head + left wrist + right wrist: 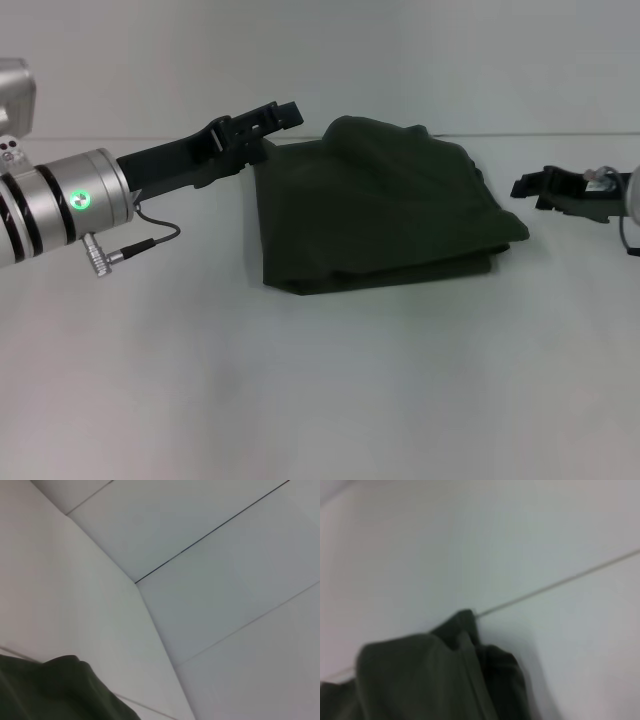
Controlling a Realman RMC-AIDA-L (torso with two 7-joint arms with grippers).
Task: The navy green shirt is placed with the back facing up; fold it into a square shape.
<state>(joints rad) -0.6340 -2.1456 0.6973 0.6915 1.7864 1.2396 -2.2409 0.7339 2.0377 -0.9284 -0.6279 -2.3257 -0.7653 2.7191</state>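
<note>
The dark olive-green soft fabric shirt (385, 205) lies folded into a rough, layered rectangle on the plain white table (320, 390), a little toward the far side and near the middle. Its plain side faces up, its far edge bunches into a low hump, and stacked layers show along the near right edge. The left gripper (272, 117), black on a silver arm, reaches in from the left and hangs just beside the shirt's far left corner; its fingers are spread wide open. The right gripper (530, 186), also black, sits low to the right of the shirt, apart from the cloth, and its fingers are partly open, though whether they are moving cannot be told. Both wrist views catch a corner of the green fabric against the white surface.
</note>
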